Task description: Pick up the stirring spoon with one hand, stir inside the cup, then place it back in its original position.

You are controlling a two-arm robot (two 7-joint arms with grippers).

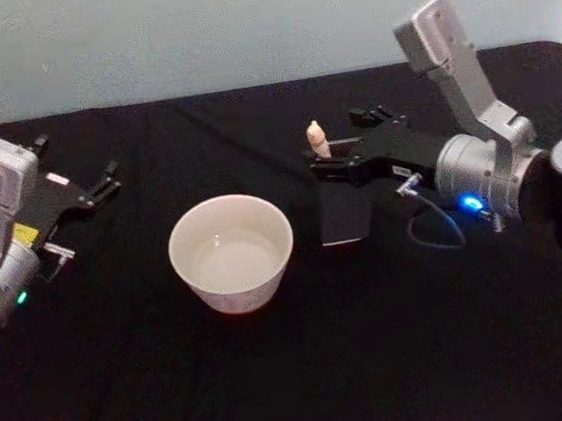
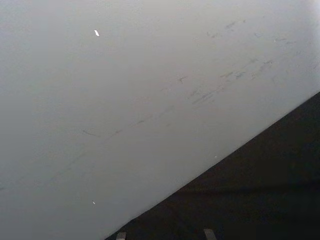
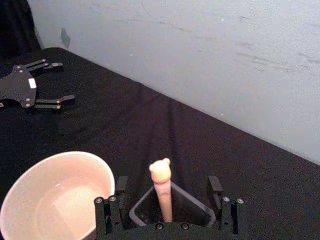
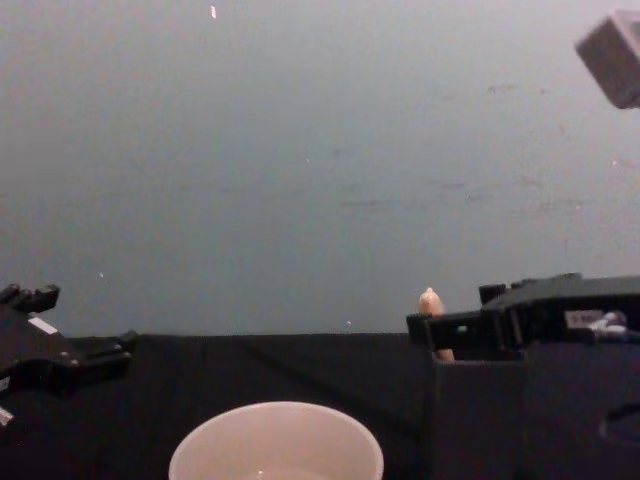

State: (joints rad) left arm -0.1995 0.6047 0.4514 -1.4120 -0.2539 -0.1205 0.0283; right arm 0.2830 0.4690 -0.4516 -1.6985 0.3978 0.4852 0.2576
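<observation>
Straddling hand: we are seeing the right gripper (image 1: 332,143) spread wide either side of the stirring spoon (image 3: 161,187), not touching.
Spoon axis: standing upright in the dark holder (image 1: 344,219) beside the cup (image 1: 232,251).
Left gripper (image 3: 57,82): parked far left, spread.

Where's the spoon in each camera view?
Head view: spoon centre-right, standing in the holder, between the fingers of the open right gripper.
Chest view: its handle tip lower right, above the holder.
Right wrist view: upright between the fingers.
Left wrist view: faces wall and tablecloth.
Shared landmark: the cup.
</observation>
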